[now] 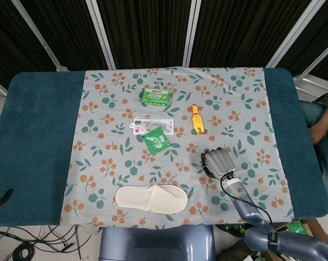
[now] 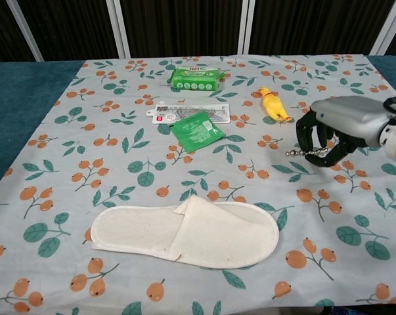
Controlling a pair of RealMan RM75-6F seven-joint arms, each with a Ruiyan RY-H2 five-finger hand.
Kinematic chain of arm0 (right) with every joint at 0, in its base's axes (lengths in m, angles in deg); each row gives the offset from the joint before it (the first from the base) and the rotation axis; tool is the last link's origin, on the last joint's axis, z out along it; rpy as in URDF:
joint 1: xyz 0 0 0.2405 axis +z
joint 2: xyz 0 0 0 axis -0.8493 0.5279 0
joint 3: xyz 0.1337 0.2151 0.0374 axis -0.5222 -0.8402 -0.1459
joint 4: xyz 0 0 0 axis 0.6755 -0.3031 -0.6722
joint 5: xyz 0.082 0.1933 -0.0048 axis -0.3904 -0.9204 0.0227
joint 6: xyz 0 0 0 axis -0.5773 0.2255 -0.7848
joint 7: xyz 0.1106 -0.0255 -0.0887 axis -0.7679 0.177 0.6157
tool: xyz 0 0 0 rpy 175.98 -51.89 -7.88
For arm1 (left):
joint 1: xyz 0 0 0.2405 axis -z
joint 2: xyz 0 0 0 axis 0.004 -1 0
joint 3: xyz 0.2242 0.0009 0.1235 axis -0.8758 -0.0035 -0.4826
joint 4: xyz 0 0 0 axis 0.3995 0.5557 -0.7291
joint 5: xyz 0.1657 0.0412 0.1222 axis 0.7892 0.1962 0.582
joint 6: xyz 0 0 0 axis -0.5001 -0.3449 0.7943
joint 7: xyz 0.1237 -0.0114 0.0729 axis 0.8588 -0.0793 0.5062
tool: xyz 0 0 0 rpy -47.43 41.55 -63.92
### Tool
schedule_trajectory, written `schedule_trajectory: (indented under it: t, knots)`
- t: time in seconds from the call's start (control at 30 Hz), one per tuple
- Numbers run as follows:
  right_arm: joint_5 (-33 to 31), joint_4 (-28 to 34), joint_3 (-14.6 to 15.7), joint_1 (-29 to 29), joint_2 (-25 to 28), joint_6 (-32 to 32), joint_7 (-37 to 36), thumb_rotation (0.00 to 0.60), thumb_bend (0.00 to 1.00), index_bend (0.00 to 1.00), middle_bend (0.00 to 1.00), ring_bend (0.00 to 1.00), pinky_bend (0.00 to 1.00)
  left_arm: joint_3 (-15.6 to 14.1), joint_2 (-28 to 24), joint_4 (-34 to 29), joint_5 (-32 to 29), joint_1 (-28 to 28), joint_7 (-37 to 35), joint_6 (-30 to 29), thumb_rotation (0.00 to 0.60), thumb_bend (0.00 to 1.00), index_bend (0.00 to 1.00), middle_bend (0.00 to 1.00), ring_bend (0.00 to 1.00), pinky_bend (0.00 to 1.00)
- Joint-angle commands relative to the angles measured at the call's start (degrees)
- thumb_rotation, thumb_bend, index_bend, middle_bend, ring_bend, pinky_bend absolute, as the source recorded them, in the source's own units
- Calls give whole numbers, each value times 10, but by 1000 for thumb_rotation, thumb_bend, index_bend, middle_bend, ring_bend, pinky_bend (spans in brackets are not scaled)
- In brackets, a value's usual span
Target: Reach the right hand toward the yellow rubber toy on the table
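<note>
The yellow rubber toy (image 1: 197, 117) is laid flat on the floral cloth (image 1: 98, 163) toward the far right-of-middle part of the tabletop (image 1: 38, 136), head end pointed away from the robot, so it's out in the open with nothing crowding it. The right hand (image 2: 335, 128) is held above the cloth, near the toy but apart from it, on the robot's side and a bit to the right; its fingers (image 2: 309, 136) are curled downward with something small held in them, which reads more like a clenched carry pose than a grab. A small chain-like bit seems to dangle under the palm, hard to tell what it is. The left hand's fingers are seen at the left edge of the head view. Judged from this, the reach is underway but not finished. The other stuff is spread out with gaps: a green wipes pack (image 1: 156, 96) at the far side, a flat white packet (image 1: 152, 126) with a red label, a green sachet (image 1: 156, 141) overlapping its near edge, and a white slipper (image 1: 151, 199) near the front edge. Printing is visible on the packets, but it's too small to be read.
</note>
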Motion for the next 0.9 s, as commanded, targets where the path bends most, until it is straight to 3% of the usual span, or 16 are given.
schedule_trajectory:
  t: [0.03, 0.33, 0.63, 0.9]
  knots:
    - [-24, 30, -26, 16, 34, 8, 12, 600, 360, 587, 470, 488, 384, 0, 0, 0, 0, 0, 0, 0, 600, 250, 25, 36, 6, 0]
    - [-149, 135, -87, 68, 142, 58, 37, 600, 361, 587, 471, 490, 387, 0, -1, 0, 1, -1, -4, -1, 600, 250, 25, 36, 7, 0]
    - [-214, 211, -133, 117, 185, 41, 38, 600, 361, 587, 472, 495, 388, 0, -1, -5, 0, 0, -5, 0, 600, 250, 25, 36, 7, 0]
    - [-245, 242, -132, 171, 170, 8, 70, 600, 360, 587, 474, 503, 391, 0, -1, -5, 0, 0, -7, 0, 600, 251, 25, 36, 6, 0]
